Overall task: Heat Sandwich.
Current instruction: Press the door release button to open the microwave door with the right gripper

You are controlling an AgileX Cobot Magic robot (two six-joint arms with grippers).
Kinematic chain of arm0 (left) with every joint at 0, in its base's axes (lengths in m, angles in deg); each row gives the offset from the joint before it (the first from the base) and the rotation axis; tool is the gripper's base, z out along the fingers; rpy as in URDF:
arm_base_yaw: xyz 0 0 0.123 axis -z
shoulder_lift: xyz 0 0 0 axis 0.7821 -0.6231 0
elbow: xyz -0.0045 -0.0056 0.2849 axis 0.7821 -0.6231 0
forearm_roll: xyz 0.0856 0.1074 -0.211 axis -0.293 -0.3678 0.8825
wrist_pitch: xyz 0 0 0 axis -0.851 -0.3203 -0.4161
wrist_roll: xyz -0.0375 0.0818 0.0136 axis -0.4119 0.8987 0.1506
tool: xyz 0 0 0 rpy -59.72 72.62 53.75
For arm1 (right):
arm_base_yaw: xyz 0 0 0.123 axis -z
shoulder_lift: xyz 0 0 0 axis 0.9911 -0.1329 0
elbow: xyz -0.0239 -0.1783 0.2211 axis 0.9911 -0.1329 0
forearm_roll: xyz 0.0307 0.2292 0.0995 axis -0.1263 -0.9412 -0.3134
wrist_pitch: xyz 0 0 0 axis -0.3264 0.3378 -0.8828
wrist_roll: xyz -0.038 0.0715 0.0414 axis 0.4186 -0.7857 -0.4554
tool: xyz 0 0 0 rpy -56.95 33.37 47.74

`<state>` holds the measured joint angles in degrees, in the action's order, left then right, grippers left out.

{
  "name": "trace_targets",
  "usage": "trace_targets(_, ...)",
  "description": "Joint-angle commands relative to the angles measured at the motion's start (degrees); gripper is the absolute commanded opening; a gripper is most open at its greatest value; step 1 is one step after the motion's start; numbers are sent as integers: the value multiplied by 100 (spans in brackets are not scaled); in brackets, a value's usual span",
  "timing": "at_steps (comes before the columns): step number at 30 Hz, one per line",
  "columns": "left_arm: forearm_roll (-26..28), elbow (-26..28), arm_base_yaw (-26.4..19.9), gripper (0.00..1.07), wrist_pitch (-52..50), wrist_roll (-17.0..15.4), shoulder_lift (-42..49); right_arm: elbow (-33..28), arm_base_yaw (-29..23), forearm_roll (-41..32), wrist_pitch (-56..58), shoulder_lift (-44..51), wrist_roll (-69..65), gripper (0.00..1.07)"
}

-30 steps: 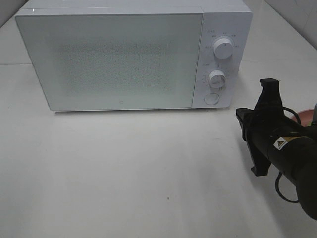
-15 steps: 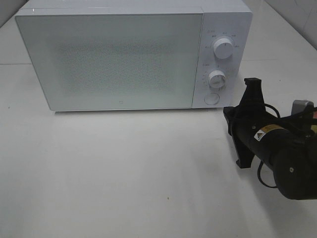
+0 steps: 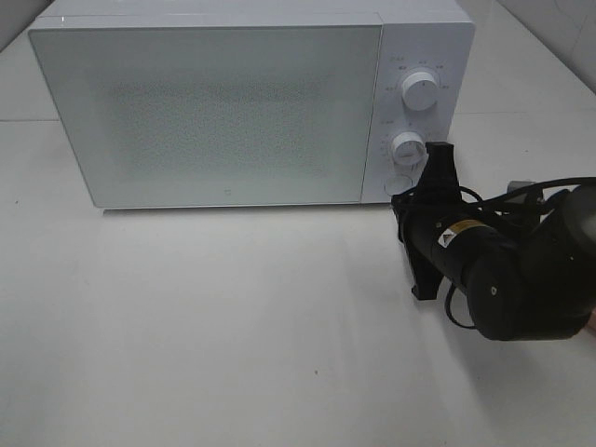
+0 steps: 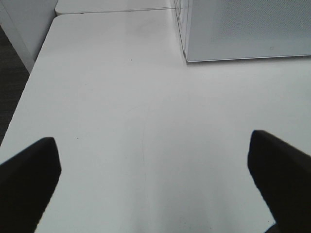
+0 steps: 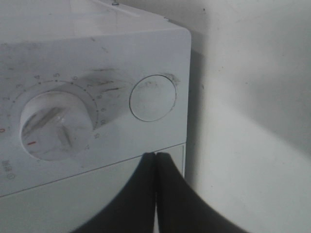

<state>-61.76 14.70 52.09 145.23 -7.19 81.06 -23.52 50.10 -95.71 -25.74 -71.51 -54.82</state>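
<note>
Left gripper (image 4: 153,145): jaws spread wide, empty, over table (image 4: 121,73) off microwave's (image 4: 243,29) front-left corner | Microwave: door closed, 2 dials (image 3: 420,90) on its right panel | Right gripper (image 5: 155,162): jaws pressed together, empty, tips just beside microwave's round button (image 5: 152,97) | Sandwich: place cannot be told.

The right gripper (image 5: 155,154) has swung in toward the microwave button (image 5: 152,98).

White, smooth surface (image 3: 233,326), dotted with a few small dark specks toward the front. Carries a white microwave (image 3: 205,112) at the back, standing flat, door shut. Shows a thin seam at the far left, beside the microwave.
</note>
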Motion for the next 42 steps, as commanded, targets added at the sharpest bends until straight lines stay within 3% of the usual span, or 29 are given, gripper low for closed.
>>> trace_targets(1,6,-17,-17,104,-23,-17,160,332,172,160,149,-92,17,0)
trace_targets(22,6,-17,-17,104,-23,-17,160,1266,625,92,647,-647,264,0)
trace_targets(42,6,-17,-17,104,-23,-17,160,1684,636,-206,-413,-814,573,0)
